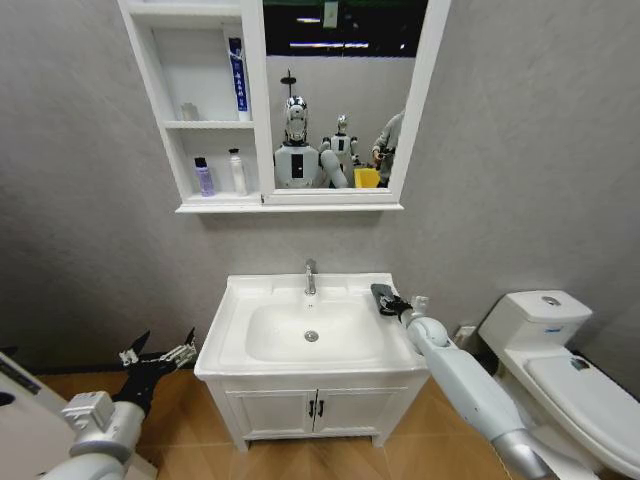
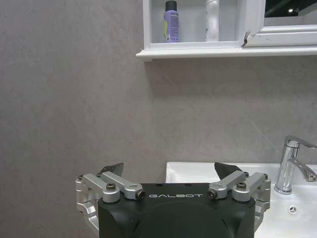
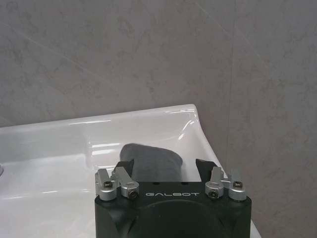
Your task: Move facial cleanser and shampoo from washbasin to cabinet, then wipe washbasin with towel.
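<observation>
Grey-green towel (image 3: 151, 161) lies between right end effector (image 3: 166, 167) fingers.

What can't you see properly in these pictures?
- Towel: in the right wrist view its near part is hidden behind the right tool.
- Whether that tool grips the towel: its body covers the fingertips.
- Bottle labels on the cabinet: too small in the head view.
- White bottle: top cut off in the left wrist view.

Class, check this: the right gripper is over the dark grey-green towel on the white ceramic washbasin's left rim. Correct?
Not quite. The dark grey-green towel lies on the white ceramic washbasin's right rim, where the right gripper reaches it; the head view shows this.
</observation>
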Controlling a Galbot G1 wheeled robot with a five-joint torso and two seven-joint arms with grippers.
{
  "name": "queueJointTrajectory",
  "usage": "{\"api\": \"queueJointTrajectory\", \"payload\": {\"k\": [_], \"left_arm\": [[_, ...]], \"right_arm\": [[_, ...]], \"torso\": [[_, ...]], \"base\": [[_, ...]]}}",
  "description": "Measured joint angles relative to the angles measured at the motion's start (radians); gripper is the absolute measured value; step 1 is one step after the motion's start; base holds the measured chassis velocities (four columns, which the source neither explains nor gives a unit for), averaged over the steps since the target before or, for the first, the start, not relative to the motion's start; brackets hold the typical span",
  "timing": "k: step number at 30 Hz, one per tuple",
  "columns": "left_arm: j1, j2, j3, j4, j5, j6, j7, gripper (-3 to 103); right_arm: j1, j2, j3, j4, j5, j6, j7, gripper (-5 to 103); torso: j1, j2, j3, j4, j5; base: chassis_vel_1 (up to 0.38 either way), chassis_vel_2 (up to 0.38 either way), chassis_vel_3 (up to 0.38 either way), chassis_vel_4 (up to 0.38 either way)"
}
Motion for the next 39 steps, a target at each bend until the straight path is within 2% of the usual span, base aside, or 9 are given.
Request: {"api": "queueJointTrajectory", "payload": {"k": [1, 3, 7, 16, 23, 27, 29, 32, 39], "left_arm": [[0.000, 0.000, 0.000, 0.000, 0.000, 0.000, 0.000, 100], [0.000, 0.000, 0.000, 0.000, 0.000, 0.000, 0.000, 100], [0.000, 0.000, 0.000, 0.000, 0.000, 0.000, 0.000, 100], [0.000, 0.000, 0.000, 0.000, 0.000, 0.000, 0.000, 100], [0.000, 0.000, 0.000, 0.000, 0.000, 0.000, 0.000, 100], [0.000, 0.000, 0.000, 0.000, 0.000, 0.000, 0.000, 100], [0.000, 0.000, 0.000, 0.000, 0.000, 0.000, 0.001, 100], [0.000, 0.000, 0.000, 0.000, 0.000, 0.000, 0.001, 100], [0.000, 0.000, 0.000, 0.000, 0.000, 0.000, 0.001, 100]], "right_arm": [[-0.009, -0.004, 0.002, 0.001, -0.011, 0.000, 0.000, 78], [-0.029, -0.007, 0.009, 0.008, -0.041, 0.002, -0.001, 89], [-0.085, -0.022, 0.026, 0.065, -0.055, 0.002, 0.001, 97], [-0.294, -0.050, 0.117, 0.361, -0.104, -0.004, 0.086, 100], [-0.669, -0.030, 0.392, 0.649, -0.251, 0.088, 0.094, 100], [-0.942, 0.045, 0.585, 0.840, -0.312, 0.101, 0.067, 100], [-1.112, 0.134, 0.690, 0.964, -0.328, 0.101, 0.061, 100], [-1.229, 0.231, 0.747, 1.085, -0.336, 0.090, 0.061, 100], [-1.306, 0.261, 0.776, 1.208, -0.314, -0.021, 0.119, 100]], "torso": [[0.000, 0.000, 0.000, 0.0000, 0.0000], [0.000, 0.000, 0.000, 0.0001, 0.0001], [0.000, 0.000, 0.000, 0.0001, -0.0001], [0.000, 0.000, 0.000, 0.0004, -0.0001], [0.000, 0.000, 0.000, -0.0002, 0.0003], [0.000, 0.000, 0.000, -0.0002, 0.0000], [0.000, 0.000, 0.000, -0.0002, -0.0004], [0.000, 0.000, 0.000, -0.0007, -0.0001], [0.000, 0.000, 0.000, 0.0004, 0.0003]], "base": [[0.000, 0.000, 0.000, 0.000], [0.000, 0.000, 0.000, 0.000], [0.000, 0.000, 0.000, 0.000], [0.000, 0.000, 0.000, 0.000], [0.000, 0.000, 0.000, 0.000], [0.000, 0.000, 0.000, 0.000], [0.000, 0.000, 0.000, 0.000], [0.000, 0.000, 0.000, 0.000], [0.000, 0.000, 0.000, 0.000]]}}
